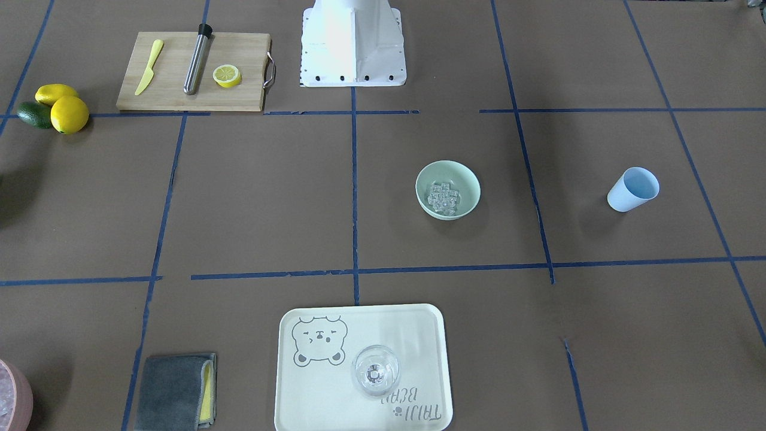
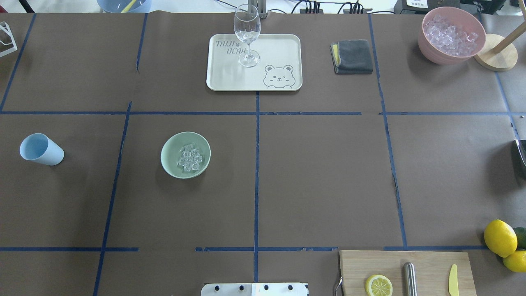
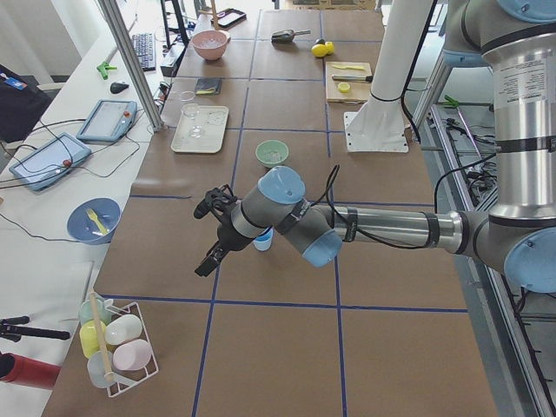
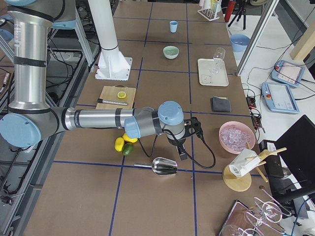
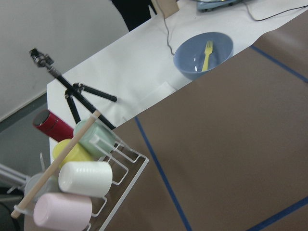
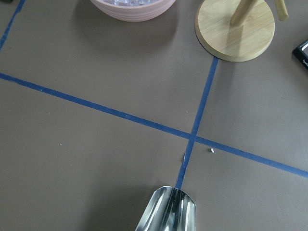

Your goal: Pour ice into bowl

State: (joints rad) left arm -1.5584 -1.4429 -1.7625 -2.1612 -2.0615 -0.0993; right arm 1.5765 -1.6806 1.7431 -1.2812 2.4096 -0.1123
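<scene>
The pale mint-green bowl stands left of the table's middle in the overhead view. The ice lies inside it as a small heap of clear cubes. Neither gripper is near the bowl. My left gripper hangs over the table's left end, beyond the blue cup. My right gripper hangs over the right end, high above a steel scoop that lies on the table. I cannot tell whether either gripper is open or shut. Both wrist views show no fingers.
A pink container of ice and a wooden stand are at the far right. A tray holds a clear glass. A grey cloth, cutting board, lemons and cup rack are nearby.
</scene>
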